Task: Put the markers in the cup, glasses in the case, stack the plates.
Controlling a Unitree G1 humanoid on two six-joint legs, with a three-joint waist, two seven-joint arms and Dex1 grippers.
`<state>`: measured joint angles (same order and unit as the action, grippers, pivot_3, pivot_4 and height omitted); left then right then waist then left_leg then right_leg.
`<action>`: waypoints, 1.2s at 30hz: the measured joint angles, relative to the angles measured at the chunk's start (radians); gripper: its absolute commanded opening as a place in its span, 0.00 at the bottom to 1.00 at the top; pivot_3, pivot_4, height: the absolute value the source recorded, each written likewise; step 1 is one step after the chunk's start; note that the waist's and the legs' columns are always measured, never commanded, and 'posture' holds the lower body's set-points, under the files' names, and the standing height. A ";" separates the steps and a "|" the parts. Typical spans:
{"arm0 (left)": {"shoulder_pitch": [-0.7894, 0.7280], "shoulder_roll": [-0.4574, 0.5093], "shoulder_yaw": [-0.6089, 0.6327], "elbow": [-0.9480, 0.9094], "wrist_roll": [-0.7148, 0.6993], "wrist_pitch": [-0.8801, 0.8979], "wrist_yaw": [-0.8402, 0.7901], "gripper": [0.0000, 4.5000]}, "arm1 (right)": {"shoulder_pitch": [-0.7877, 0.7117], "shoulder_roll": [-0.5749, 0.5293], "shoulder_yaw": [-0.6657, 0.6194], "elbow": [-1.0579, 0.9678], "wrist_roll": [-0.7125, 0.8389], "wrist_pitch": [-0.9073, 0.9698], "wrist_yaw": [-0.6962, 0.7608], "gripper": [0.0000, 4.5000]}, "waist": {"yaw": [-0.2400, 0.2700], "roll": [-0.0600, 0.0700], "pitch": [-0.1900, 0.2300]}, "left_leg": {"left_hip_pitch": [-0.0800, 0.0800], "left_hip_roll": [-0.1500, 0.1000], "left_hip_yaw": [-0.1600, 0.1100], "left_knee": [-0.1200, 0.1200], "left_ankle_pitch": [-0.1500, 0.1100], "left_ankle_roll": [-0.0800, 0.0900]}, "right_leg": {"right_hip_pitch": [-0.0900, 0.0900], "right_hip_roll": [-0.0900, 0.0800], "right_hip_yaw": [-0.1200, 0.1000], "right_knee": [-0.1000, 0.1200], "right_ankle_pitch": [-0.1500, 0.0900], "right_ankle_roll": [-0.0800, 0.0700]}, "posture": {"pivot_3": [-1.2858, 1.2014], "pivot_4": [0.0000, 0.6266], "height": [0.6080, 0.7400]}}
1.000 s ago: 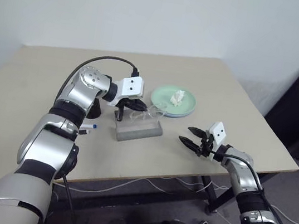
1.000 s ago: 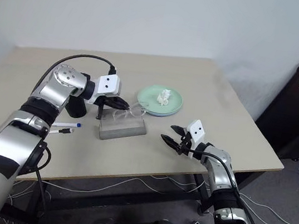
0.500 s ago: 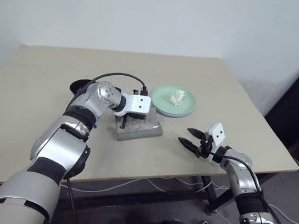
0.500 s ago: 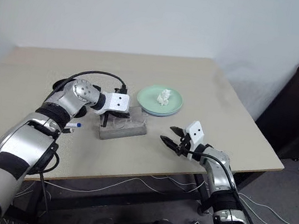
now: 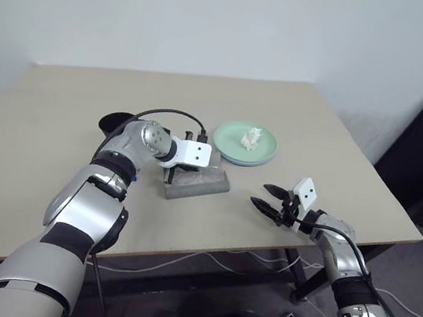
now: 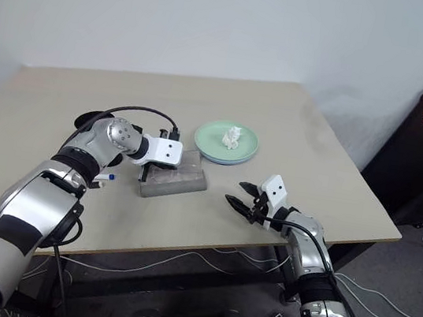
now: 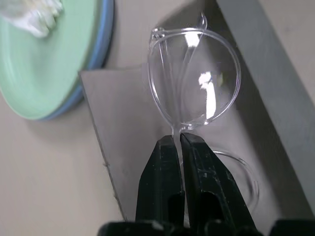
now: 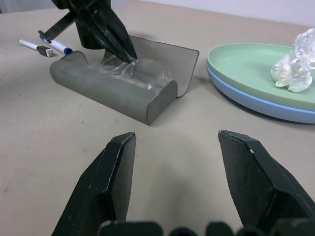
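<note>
Both tools differ: left tool (image 7: 178,147) pinches the glasses (image 7: 194,78) inside the case (image 8: 118,83); right tool (image 8: 177,162) spread.

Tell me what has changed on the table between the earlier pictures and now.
The left claw, shut on the glasses, has come down from above the case and now holds them inside the open case. The right claw stayed open, hovering over the table. The stacked plates with the paper wad, the cup and the markers did not move.
</note>
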<state>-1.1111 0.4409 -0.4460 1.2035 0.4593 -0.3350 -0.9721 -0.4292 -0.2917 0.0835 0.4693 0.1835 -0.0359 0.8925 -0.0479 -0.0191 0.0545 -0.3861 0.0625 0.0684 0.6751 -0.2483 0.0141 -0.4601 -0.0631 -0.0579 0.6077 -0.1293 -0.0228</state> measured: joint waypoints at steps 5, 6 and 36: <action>0.000 0.000 -0.001 0.007 0.004 0.009 0.026 0.00 | 0.000 0.001 0.006 0.000 0.000 0.000 0.001 0.65 | 0.000 0.000 0.000 | 0.000 0.000 0.000 0.000 0.000 0.000 | 0.000 0.000 0.000 0.000 0.000 0.000 | 0.52 0.00 1.00; 0.000 0.000 -0.001 0.007 0.005 0.010 0.027 0.00 | 0.000 0.001 0.008 0.000 0.000 0.000 0.001 0.65 | 0.000 0.000 0.000 | 0.000 0.000 0.000 0.000 0.000 0.000 | 0.000 0.000 0.000 0.000 0.000 0.000 | 0.52 0.00 1.00; 0.016 -0.006 0.087 -0.070 -0.122 0.135 -0.212 0.59 | 0.001 0.003 0.024 0.000 0.000 0.000 0.000 0.65 | 0.000 0.000 0.000 | 0.000 0.000 0.000 0.000 0.000 0.000 | 0.000 0.000 0.000 0.000 0.000 0.000 | 0.52 0.00 1.00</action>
<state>-1.0956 0.4353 -0.3590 1.1337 0.3372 -0.2001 -1.1844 -0.4282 -0.2887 0.1080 0.4693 0.1831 -0.0355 0.8922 -0.0479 -0.0193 0.0544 -0.3866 0.0624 0.0684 0.6756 -0.2482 0.0142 -0.4600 -0.0631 -0.0577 0.6075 -0.1293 -0.0228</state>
